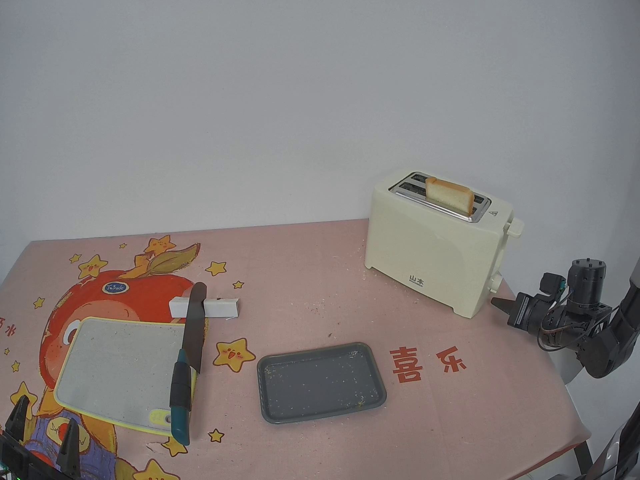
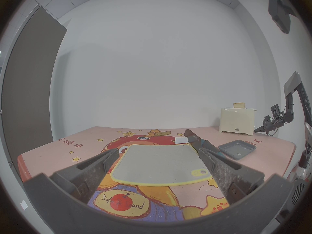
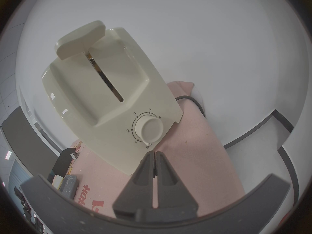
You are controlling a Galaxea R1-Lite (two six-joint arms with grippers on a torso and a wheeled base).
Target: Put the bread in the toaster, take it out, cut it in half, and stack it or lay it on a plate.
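A cream toaster [image 1: 437,245] stands at the back right of the table, and a slice of bread [image 1: 451,195] sticks up out of its near slot. My right gripper [image 1: 497,303] is shut and empty, just off the toaster's right end, close to the dial [image 3: 149,129] below the raised lever [image 3: 80,39]. A grey plate [image 1: 321,381] lies in the middle front. A knife [image 1: 187,361] with a teal handle rests across the right edge of the cutting board [image 1: 120,371]. My left gripper [image 2: 157,161] is open at the front left corner, before the board.
A small white block [image 1: 204,307] lies behind the board under the knife's tip. Crumbs are scattered around the toaster and in the plate. The table's right edge runs close under my right arm. A wall stands behind the table.
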